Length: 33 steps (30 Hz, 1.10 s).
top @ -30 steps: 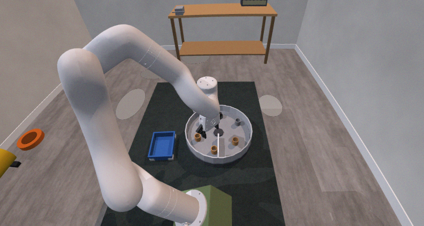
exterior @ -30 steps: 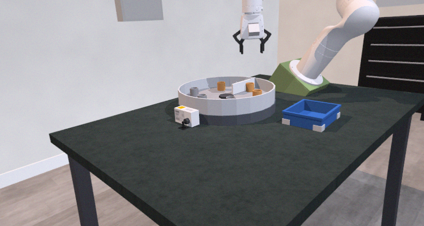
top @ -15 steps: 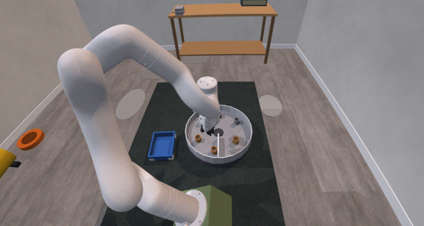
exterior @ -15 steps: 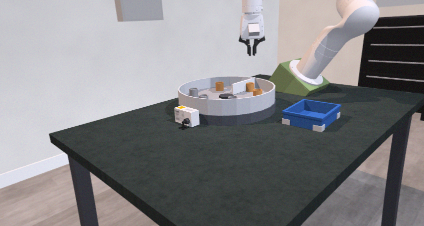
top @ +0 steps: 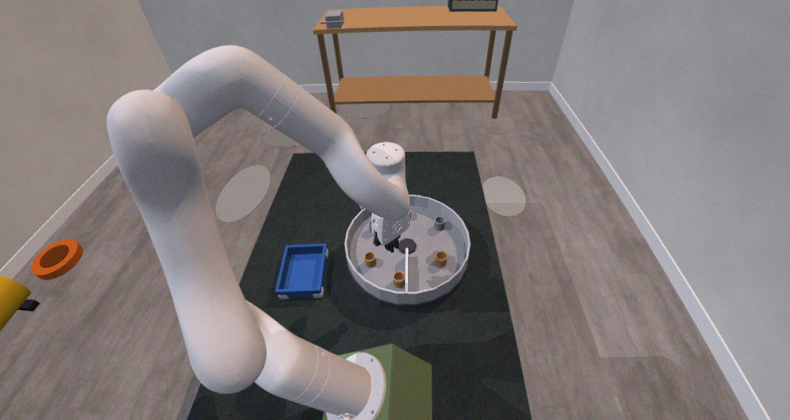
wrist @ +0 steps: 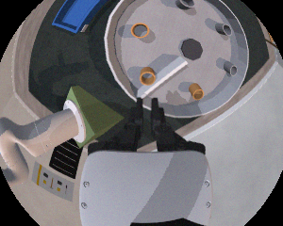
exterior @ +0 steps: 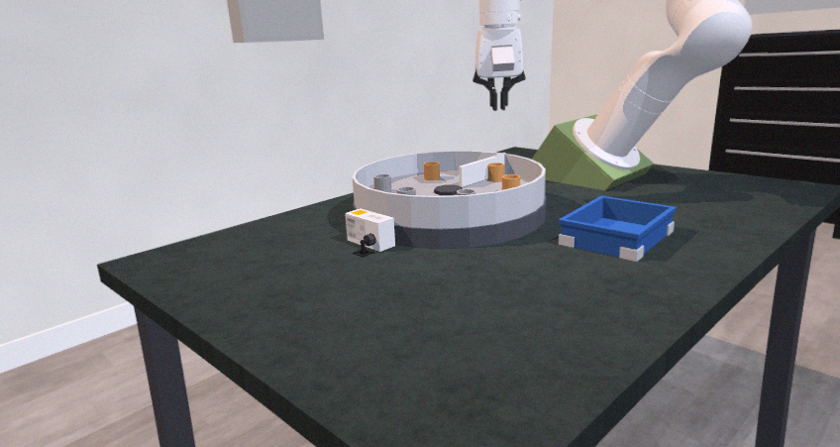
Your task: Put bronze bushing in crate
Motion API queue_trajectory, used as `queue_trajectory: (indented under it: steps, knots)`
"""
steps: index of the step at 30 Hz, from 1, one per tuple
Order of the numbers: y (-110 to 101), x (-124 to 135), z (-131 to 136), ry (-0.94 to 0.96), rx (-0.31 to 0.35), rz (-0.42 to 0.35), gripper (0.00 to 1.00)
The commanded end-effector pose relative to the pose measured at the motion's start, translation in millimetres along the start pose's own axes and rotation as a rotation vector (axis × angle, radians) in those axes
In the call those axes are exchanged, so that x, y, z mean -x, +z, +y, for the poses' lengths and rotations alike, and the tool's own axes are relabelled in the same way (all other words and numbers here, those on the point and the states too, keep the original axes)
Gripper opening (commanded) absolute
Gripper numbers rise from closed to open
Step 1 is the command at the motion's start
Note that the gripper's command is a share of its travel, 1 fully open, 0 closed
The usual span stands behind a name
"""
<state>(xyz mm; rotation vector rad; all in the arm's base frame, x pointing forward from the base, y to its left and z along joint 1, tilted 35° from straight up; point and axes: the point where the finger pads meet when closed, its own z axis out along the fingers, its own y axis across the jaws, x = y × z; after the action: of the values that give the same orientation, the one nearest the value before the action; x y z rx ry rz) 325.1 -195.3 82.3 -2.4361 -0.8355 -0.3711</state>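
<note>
My gripper [top: 384, 243] [exterior: 498, 107] [wrist: 146, 105] is shut to a narrow gap with nothing between its fingers, high above the turning table [top: 421, 295] [exterior: 448, 211] [wrist: 167, 42]. Three bronze bushings stand on that round walled table. One bronze bushing [top: 370, 262] [exterior: 510, 182] [wrist: 140, 24] is on the crate side. Another bronze bushing [top: 399, 283] [exterior: 495, 172] [wrist: 153, 77] is close beside the white divider. The third bronze bushing [top: 441, 262] [exterior: 432, 171] [wrist: 198, 93] is across the divider. The blue crate [top: 301, 292] [exterior: 595, 245] [wrist: 63, 24] stands beside the turning table; it looks empty.
Grey bushings, one of them [top: 439, 224] [exterior: 382, 183] at the far side, share the turning table. The upright white divider [top: 406, 272] [exterior: 479, 170] [wrist: 166, 78] runs from near the dark hub [top: 407, 246] [exterior: 448, 189] [wrist: 191, 49] to the wall. A white box [exterior: 376, 233] stands beside the turning table.
</note>
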Motion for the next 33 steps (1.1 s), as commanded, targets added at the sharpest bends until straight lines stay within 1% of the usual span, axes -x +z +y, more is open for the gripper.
queue_trajectory:
  steps: [1, 3, 4, 33]
  knots:
    - [-0.7, -0.1, 0.7, 0.0, 0.002, 0.0, 0.12]
    - [-0.7, -0.1, 0.7, 0.0, 0.002, 0.0, 0.12]
    - [-0.7, -0.1, 0.7, 0.0, 0.002, 0.0, 0.15]
    - [-0.7, -0.1, 0.7, 0.0, 0.002, 0.0, 0.15]
